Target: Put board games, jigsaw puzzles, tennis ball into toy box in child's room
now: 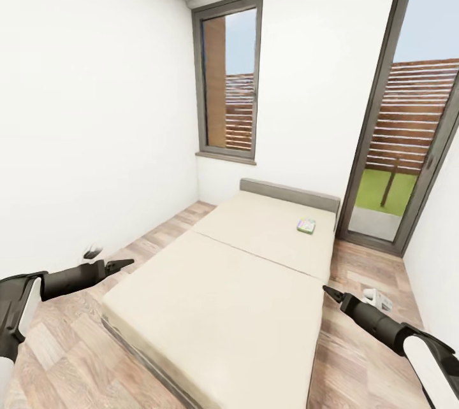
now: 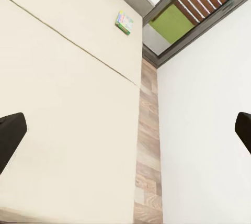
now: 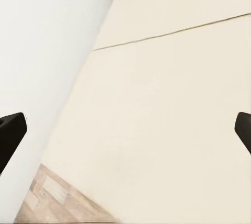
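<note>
Both grippers spread and empty over the foot of the bed (image 1: 210,294), left gripper (image 1: 121,264) and right gripper (image 1: 333,295) at either side.

From left to right: left arm with fingers (image 2: 11,132) wide apart above the floor strip beside the mattress; beige mattress with one board game (image 1: 306,225) lying flat near the grey headboard (image 1: 287,193), toward the glass door (image 1: 408,141); right arm with fingers (image 3: 12,130) equally parted; a small white part of that arm's own wrist. The game lies well apart from both grippers, so the base should probably advance along the bed's right side before reaching, then approach the box's edge low and level.
</note>
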